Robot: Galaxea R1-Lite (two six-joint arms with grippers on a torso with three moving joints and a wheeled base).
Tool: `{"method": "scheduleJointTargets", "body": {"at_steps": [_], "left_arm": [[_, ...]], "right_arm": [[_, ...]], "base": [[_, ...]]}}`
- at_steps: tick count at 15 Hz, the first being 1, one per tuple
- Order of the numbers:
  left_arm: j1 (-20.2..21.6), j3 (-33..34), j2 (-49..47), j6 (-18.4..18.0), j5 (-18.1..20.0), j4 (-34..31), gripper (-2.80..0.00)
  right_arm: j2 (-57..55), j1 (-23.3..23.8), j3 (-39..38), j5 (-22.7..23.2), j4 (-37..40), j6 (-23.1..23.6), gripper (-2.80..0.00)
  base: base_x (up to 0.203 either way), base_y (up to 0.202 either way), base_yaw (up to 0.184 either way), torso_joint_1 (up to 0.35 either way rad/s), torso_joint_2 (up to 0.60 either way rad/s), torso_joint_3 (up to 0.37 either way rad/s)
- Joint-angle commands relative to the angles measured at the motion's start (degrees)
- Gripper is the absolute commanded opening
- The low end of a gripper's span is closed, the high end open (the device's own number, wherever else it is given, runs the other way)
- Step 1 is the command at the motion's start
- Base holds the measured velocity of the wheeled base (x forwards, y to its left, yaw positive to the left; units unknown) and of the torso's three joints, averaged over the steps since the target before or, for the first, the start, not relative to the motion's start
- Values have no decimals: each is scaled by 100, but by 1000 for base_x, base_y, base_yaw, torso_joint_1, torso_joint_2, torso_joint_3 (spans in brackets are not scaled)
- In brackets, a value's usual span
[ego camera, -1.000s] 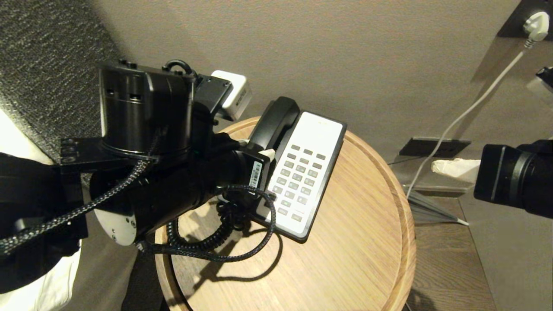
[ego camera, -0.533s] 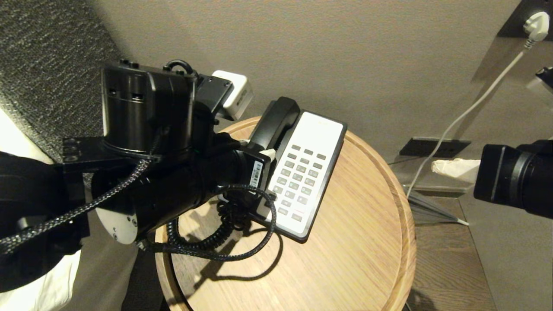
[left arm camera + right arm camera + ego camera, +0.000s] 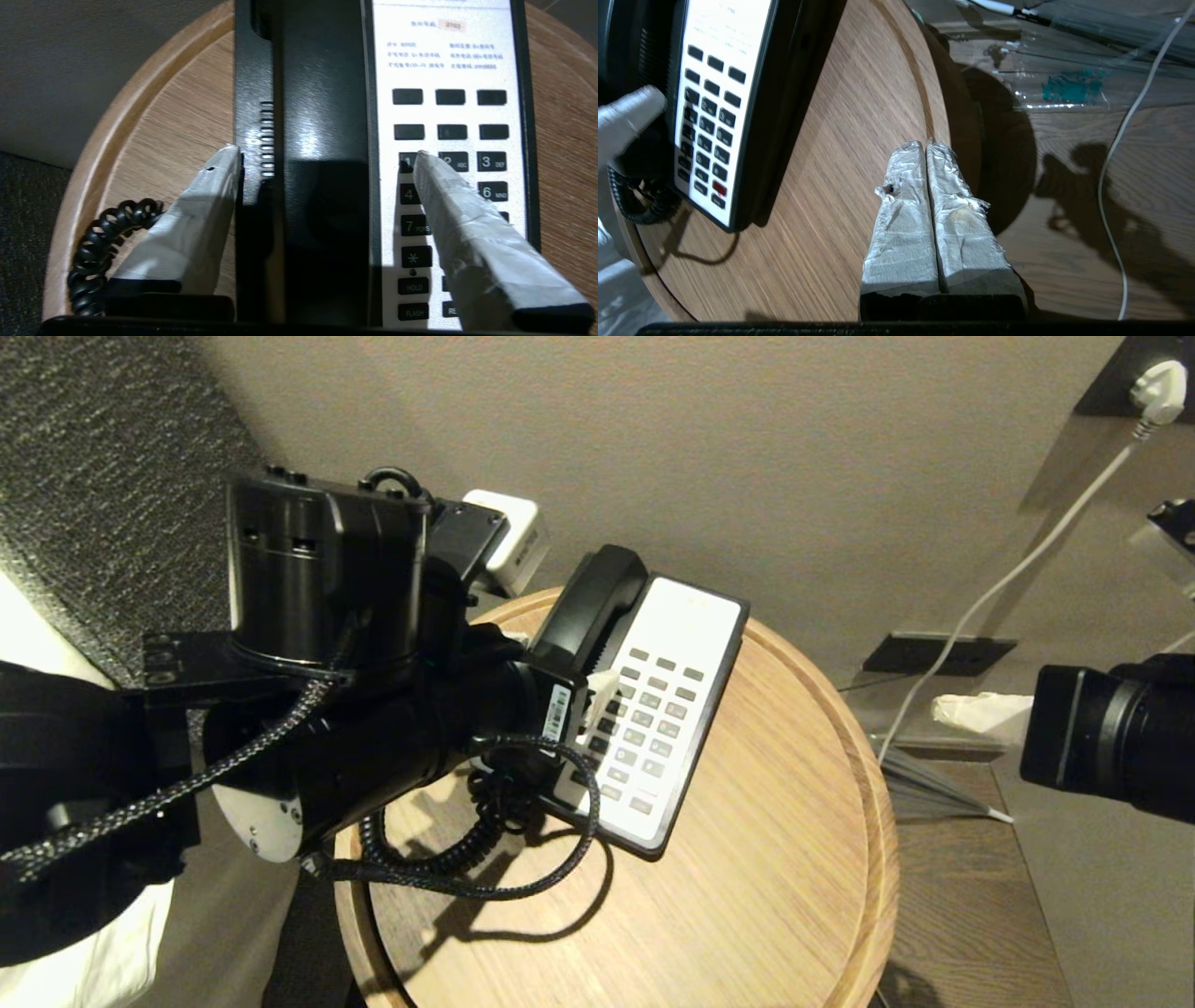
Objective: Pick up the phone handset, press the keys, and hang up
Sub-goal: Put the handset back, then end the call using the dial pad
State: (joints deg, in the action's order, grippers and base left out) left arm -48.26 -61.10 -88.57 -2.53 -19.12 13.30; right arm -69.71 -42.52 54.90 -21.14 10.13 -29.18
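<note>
Nearest the robot, the black coiled cord loops over the round wooden table. Beyond it the left gripper straddles the phone handset, its taped fingers spread wide, one outside the handset, the other over the keys. The handset lies in the phone base, its long axis running away toward the wall. The right gripper, fingers pressed together, hangs off to the right over the table's edge.

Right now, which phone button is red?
The one red key sits near the bottom of the keys, next to the last row; the others are dark.
</note>
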Motion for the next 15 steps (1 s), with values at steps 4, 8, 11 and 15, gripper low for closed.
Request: {"method": "scheduleJointTargets", "body": {"at_steps": [4,8,11,15], "left_arm": [[-8,205,615,76,-30,-29,0],[-8,603,1264,179,-30,-53,-280],[-3,773,1809,317,-55,-120,-280],[83,1093,2571,481,-73,-194,-280]], "right_arm": [[28,-11,-129,-13,-2,-17,-280],[-101,-220,-70,49,-3,-15,-280],[-380,-675,157,546,-3,-24,-280],[-1170,-1135,877,807,-9,-445,-280]], "base": [[0,0,0,0,0,0],[0,0,0,0,0,0],[0,0,0,0,0,0],[0,0,0,0,0,0]]}}
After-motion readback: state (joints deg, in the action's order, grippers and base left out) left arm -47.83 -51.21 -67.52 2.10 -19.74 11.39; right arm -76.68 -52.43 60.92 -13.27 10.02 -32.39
